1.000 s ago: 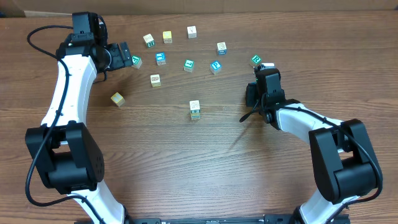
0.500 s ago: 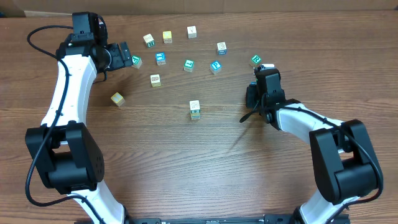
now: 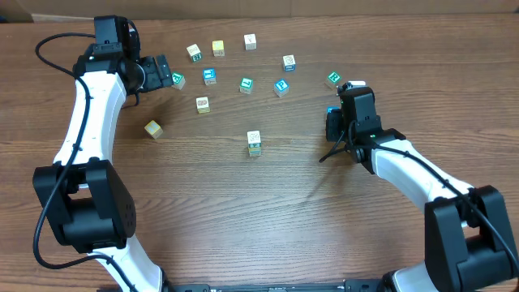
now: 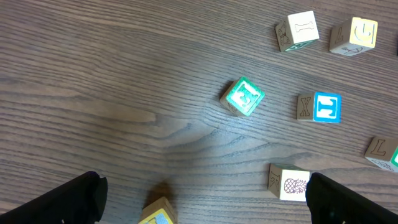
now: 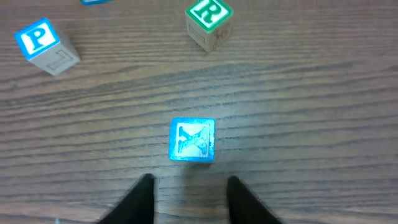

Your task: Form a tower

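Near the middle of the overhead view, the tower (image 3: pixel 254 143) stands on the wooden table (image 3: pixel 243 211) as a short stack of cream-faced cubes, with green marks on the lower one. It stands alone, well apart from both arms.

At the right of that view, the right gripper (image 5: pixel 189 186) is low over the table. Its jaws are partly open and they hold nothing. The blue X cube (image 5: pixel 193 140) lies flat on the wood just beyond the fingertips, not between them. In the right wrist view a green R cube (image 5: pixel 209 15) sits at the top edge, and a blue P cube (image 5: pixel 37 40) is in the upper left.

At the upper left of the overhead view, the left gripper (image 4: pixel 203 183) has its jaws spread wide, and they are empty. A green cube (image 4: pixel 244 96) lies ahead of it, tilted on the grain. To its right is a blue I cube (image 4: pixel 326 107), and below that one a pineapple cube (image 4: pixel 289 183). A yellow-topped cube (image 4: pixel 158 211) shows at the bottom edge, between the two fingers, but I cannot tell if it touches them.
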Available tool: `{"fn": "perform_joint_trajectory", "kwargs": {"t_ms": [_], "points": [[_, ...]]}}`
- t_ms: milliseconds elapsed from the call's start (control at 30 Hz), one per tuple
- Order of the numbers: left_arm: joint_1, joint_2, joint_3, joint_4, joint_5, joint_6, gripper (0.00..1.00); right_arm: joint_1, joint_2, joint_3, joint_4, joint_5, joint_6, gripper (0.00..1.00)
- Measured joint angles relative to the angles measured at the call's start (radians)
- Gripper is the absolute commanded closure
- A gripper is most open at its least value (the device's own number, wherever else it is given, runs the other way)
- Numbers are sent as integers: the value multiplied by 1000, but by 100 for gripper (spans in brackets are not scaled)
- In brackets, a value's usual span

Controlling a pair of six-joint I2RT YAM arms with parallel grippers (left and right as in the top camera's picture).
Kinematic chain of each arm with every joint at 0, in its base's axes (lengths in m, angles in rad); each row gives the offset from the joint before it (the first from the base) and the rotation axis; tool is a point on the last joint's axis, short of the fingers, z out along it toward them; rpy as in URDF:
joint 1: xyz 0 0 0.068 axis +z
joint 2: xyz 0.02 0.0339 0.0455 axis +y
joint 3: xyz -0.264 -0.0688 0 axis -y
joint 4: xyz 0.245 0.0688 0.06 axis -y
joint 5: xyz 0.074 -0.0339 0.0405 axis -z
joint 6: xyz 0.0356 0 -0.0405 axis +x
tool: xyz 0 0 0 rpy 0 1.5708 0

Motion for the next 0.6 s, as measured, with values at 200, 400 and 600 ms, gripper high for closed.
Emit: {"fn": "perform_joint_trajectory", "kwargs": {"t_ms": [200,400,600], "points": [[0,0,0,0,0,0,0,2,-5,0,53,-1,-6,22],[0,0,0,0,0,0,0,2,-4,0,122,0,-3,11],[0,0,0,0,0,0,0,1,61,0,185,0,-5,11]]}}
